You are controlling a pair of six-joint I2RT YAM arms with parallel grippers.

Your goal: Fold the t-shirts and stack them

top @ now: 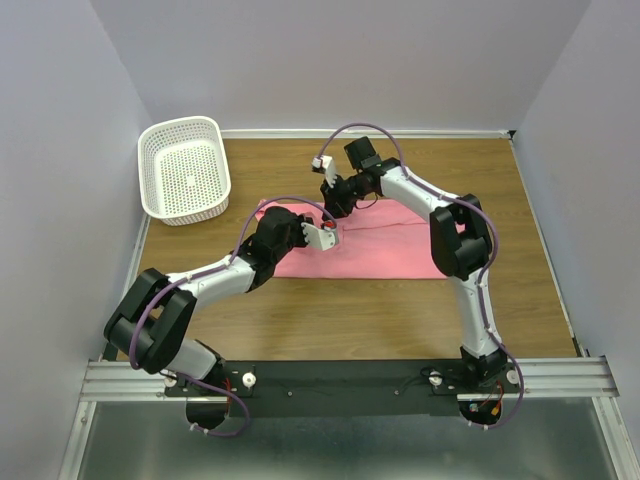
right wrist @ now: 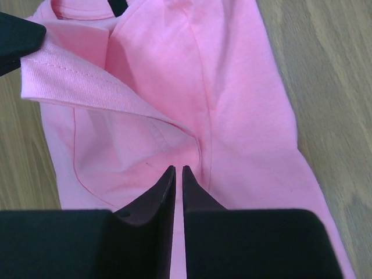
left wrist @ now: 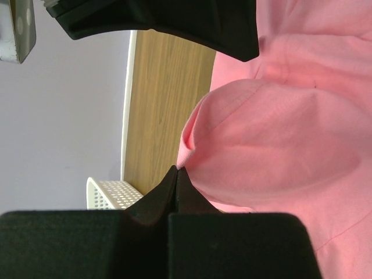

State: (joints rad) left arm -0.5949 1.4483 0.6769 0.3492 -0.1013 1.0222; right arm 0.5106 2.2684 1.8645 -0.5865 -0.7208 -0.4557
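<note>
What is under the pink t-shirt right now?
Only the wooden table shows around the t-shirt, which lies spread on it. The fabric covers whatever is beneath, so a second shirt there cannot be ruled out.

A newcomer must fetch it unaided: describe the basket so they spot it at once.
Start at the wooden table and look to its far left corner. The basket sits there, apart from the pink t-shirt spread mid-table. It alone is a white tub pierced with small holes.
</note>
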